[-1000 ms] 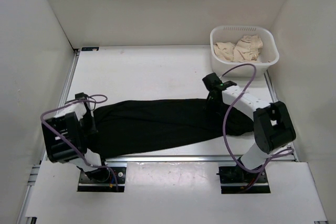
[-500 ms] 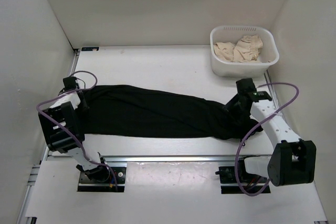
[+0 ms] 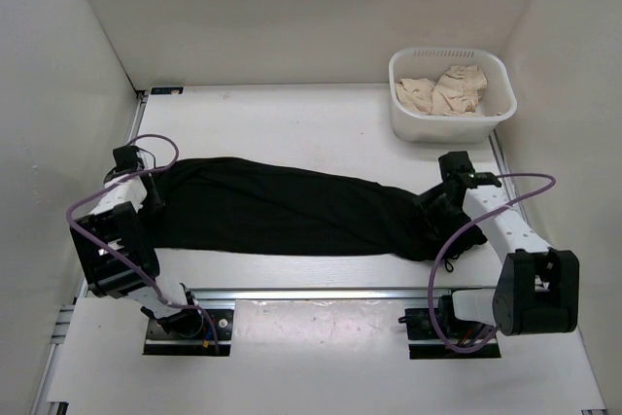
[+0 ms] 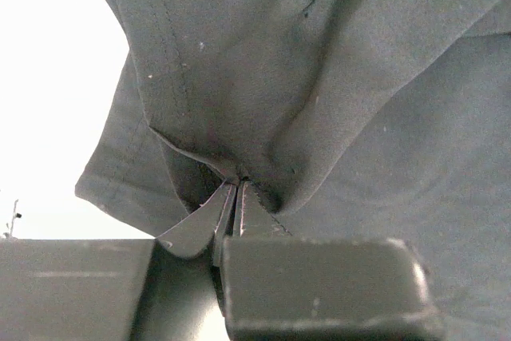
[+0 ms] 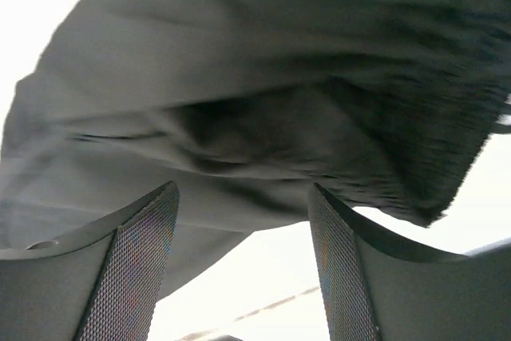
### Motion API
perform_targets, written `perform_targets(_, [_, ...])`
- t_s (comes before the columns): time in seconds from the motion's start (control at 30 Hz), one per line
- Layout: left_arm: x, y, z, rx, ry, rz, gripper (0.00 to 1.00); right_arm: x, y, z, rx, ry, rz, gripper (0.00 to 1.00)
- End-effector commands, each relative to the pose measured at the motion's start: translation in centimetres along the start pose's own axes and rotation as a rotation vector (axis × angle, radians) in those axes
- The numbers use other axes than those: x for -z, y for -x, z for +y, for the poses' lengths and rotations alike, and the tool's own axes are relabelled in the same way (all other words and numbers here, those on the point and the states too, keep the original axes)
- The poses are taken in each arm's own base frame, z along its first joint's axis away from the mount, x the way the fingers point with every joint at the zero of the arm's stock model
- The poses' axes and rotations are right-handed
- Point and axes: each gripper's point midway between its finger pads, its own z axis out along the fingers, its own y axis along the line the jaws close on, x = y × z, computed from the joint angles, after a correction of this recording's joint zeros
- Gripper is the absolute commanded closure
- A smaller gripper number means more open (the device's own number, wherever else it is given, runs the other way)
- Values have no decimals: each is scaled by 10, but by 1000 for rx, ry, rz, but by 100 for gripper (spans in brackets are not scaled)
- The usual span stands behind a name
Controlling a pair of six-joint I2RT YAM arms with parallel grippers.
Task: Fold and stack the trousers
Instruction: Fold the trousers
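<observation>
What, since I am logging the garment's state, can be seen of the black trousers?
The trousers are black, of thin, matte cloth with stitched seams and a ribbed band at their right end. They lie flat on the table as one long, narrow strip running left to right, the right end slightly nearer the arms and bunched. The left gripper is shut on a pinch of cloth at the left end. The right gripper is open at the right end; whether it touches the cloth cannot be told.

A white plastic basket stands at the far right corner of the white table, beside the wall.
</observation>
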Motion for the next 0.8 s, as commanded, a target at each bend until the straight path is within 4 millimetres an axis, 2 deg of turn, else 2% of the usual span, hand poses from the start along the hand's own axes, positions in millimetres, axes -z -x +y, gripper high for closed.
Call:
perform_targets(0.0, [19,13,1,15,-22,-46,86,11,24,16,-96,17,-89,30])
perform_targets(0.07, [21,15,1,15,-22,-47,86,6,28,20,-158,44,-87,26])
perform_targets(0.17, [23,16,1,15,-22,-46,86,-10,20,17,-214,22,-27,20])
perform_targets(0.23, [23,14,1,13,-22,-35,86,-18,9,4,-217,-45,28,18])
perform_targets(0.43, [27,17,2,15,-22,-44,86,-19,1,-6,-255,-65,57,19])
perform_targets(0.53, [28,20,5,24,-18,-52,86,-29,1,-13,-278,-84,73,36])
perform_targets(0.57, [28,20,5,24,-18,-52,86,-28,1,-14,-269,-79,82,53])
perform_targets(0.63, [29,24,9,34,-14,-59,86,-33,2,-19,-257,-106,93,73])
perform_targets(0.67, [30,27,13,45,-8,-67,86,-31,6,-21,-247,-107,93,91])
perform_targets(0.7, [31,31,18,58,-2,-75,86,-32,9,-23,-245,-125,87,97])
perform_targets(0.73, [31,31,21,66,3,-74,86,-30,14,-27,-247,-140,75,100])
perform_targets(0.77, [33,35,21,68,3,-84,86,-25,19,-23,-224,-131,60,100])
